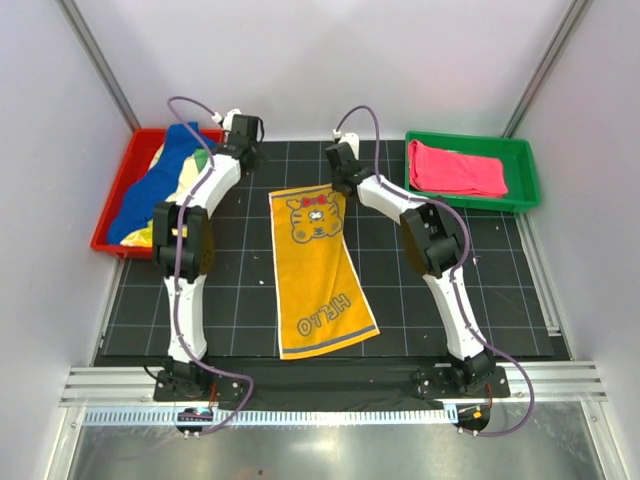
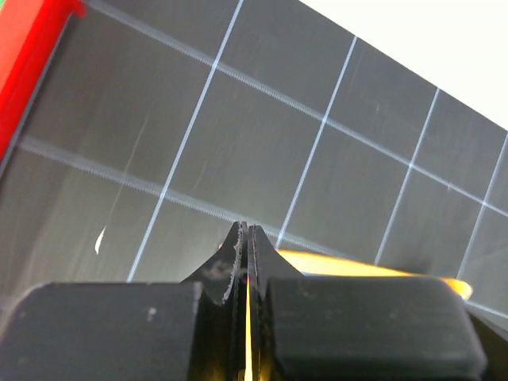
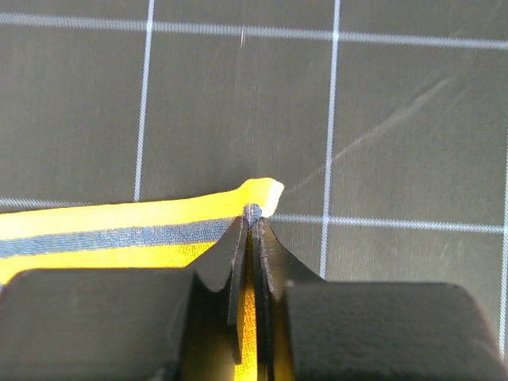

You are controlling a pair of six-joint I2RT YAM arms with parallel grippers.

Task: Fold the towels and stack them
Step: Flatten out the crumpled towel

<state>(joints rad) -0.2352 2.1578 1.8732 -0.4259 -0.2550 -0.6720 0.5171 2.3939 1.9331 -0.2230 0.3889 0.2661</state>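
Observation:
The orange-yellow tiger towel (image 1: 315, 270) lies flat and lengthwise in the middle of the black grid mat (image 1: 480, 300). My right gripper (image 1: 342, 183) is at its far right corner. In the right wrist view the right gripper (image 3: 252, 216) is shut on that corner of the towel (image 3: 119, 218), at the blue stripe. My left gripper (image 1: 247, 157) hovers just left of the far left corner. In the left wrist view the left gripper (image 2: 244, 230) is shut, its tips bare over the mat, and the towel's edge (image 2: 357, 266) shows just behind it.
At the left, a red tray (image 1: 110, 225) holds a heap of blue (image 1: 155, 185), green and yellow towels; its rim (image 2: 28, 55) is close to my left gripper. A green tray (image 1: 525, 170) at the back right holds a folded pink-red towel (image 1: 455, 168).

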